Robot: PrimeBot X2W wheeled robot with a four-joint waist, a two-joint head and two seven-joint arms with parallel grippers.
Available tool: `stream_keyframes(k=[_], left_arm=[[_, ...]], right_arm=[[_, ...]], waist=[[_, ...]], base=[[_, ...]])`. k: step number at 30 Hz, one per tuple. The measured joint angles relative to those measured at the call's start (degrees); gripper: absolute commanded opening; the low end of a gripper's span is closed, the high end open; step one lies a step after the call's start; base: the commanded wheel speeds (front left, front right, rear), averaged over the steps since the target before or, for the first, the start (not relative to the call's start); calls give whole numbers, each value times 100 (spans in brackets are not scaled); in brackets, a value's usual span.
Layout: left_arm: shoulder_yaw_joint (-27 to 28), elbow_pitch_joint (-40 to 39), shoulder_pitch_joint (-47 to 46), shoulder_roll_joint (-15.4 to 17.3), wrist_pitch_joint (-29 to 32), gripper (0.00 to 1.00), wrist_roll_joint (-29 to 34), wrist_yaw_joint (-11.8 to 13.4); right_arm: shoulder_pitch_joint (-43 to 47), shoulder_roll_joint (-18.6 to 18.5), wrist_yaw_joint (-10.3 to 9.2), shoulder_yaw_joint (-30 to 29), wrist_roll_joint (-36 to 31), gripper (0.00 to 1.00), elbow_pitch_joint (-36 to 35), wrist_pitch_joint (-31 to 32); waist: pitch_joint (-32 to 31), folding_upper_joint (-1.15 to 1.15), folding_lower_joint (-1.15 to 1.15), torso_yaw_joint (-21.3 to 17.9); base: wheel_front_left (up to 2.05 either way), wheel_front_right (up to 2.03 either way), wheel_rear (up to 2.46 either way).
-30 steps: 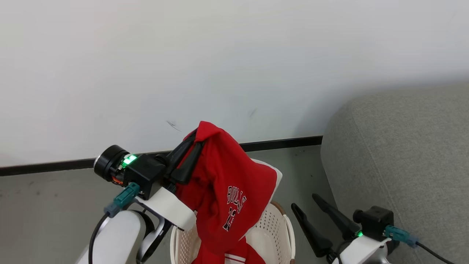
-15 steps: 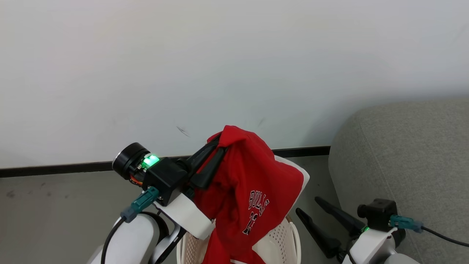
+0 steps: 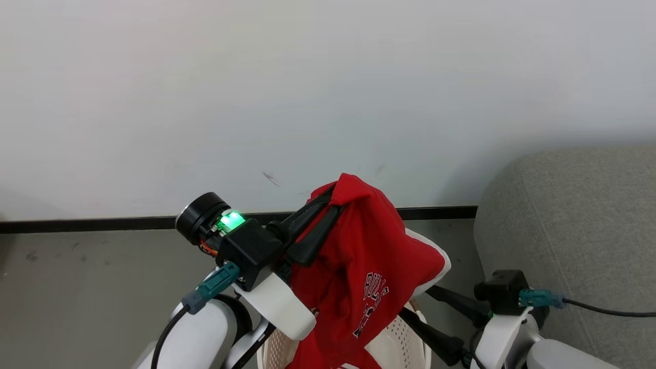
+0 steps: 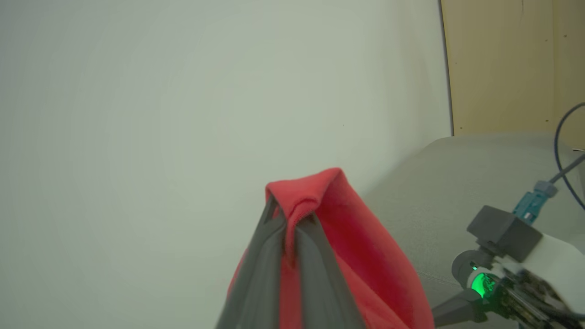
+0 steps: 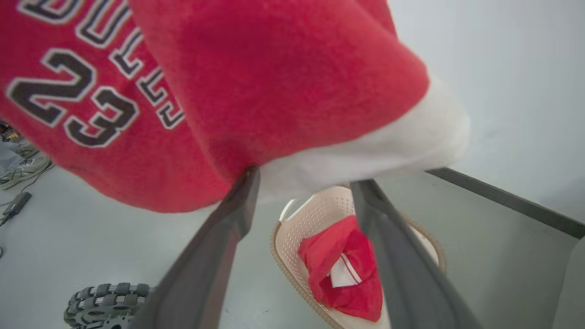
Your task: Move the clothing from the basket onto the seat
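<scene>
My left gripper (image 3: 332,205) is shut on a fold of the clothing (image 3: 369,266), a red garment with "BULLS" lettering and white trim that hangs from it above the basket (image 3: 394,348). In the left wrist view the two fingers (image 4: 269,256) pinch the red fold (image 4: 306,192). My right gripper (image 3: 425,307) stands open at the lower right, its tips at the garment's hem. In the right wrist view the open gripper (image 5: 307,180) points up at the hanging clothing (image 5: 274,82). Below it, another red piece (image 5: 343,265) lies in the cream basket (image 5: 292,228). The grey seat (image 3: 579,220) is to the right.
A white wall with a black baseboard (image 3: 102,224) stands behind the basket, over a grey floor. A wooden panel (image 4: 512,64) rises behind the seat. A ribbed wheel (image 5: 105,301) and shoes (image 5: 18,164) are on the floor at the right wrist view's left.
The head camera has shifted. My left gripper has carried the hanging garment to the right, toward the seat. The right gripper's fingers now lie under the garment's hem.
</scene>
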Motion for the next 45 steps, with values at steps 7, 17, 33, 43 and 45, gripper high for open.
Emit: stream_keyframes(k=[7,17,33,43,45], left_arm=[[-15,-91,0,-7,99,0,-11,0],[165,-148,15,15,190,0,-87,90],[481,54,399,43,191,0,-255,352],[592,258,637,2,87,100,-469,417],[589,278,637,-22,48,100,-513,416]], right_arm=[[-488,-172,0,371,-2,100,-167,-8],[-894,40,0,481,-181,0,-445,-23],[-626,-41,0,-318,-318,0,-766,-24],[-151,-218,0,-1424,-361,0,-918,-24],[-77,-272,0,-1657,-397,0,-949,-25]], waist=[[47,0,0,95],[121,0,0,62],[193,0,0,-110],[217,0,0,-300],[220,0,0,-346]], base=[[0,0,0],[0,0,0],[0,0,0],[0,0,0],[0,0,0]])
